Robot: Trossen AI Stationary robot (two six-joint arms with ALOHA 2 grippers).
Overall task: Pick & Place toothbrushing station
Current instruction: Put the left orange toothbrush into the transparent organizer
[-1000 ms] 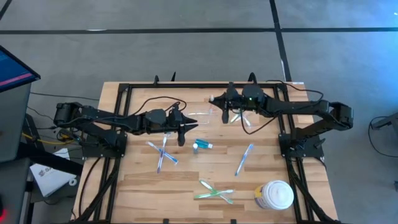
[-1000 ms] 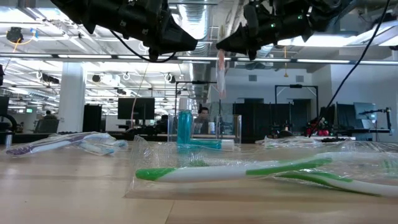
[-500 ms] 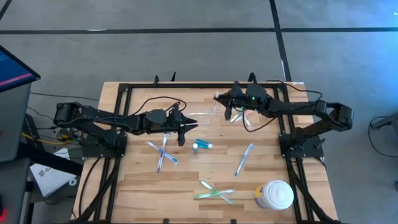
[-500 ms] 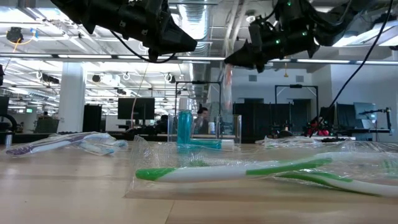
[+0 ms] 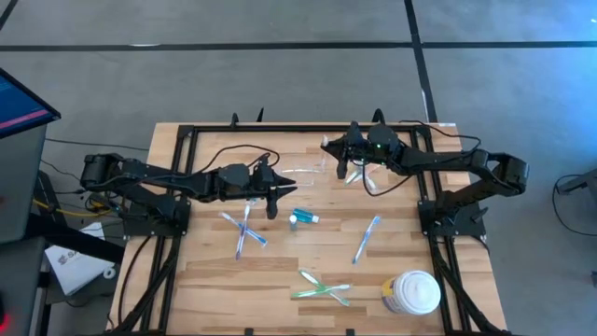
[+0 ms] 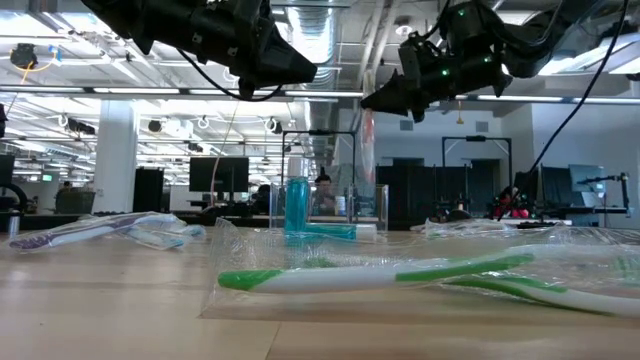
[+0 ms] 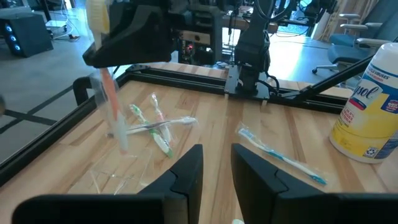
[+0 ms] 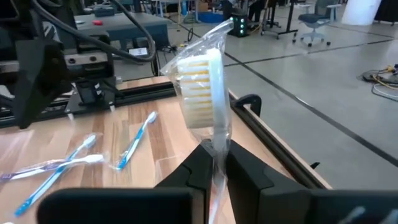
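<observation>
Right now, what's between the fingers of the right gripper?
The right gripper pinches a toothbrush sealed in a clear wrapper, its whitish bristle head sticking up. The handle runs down between the fingers, so its lower end is hidden there.

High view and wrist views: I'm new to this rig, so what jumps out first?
The right gripper holds a wrapped whitish toothbrush upright above the table's far side. Wrapped blue and green toothbrushes lie scattered on the wooden table, with a white wipes jar at its near right corner.
</observation>
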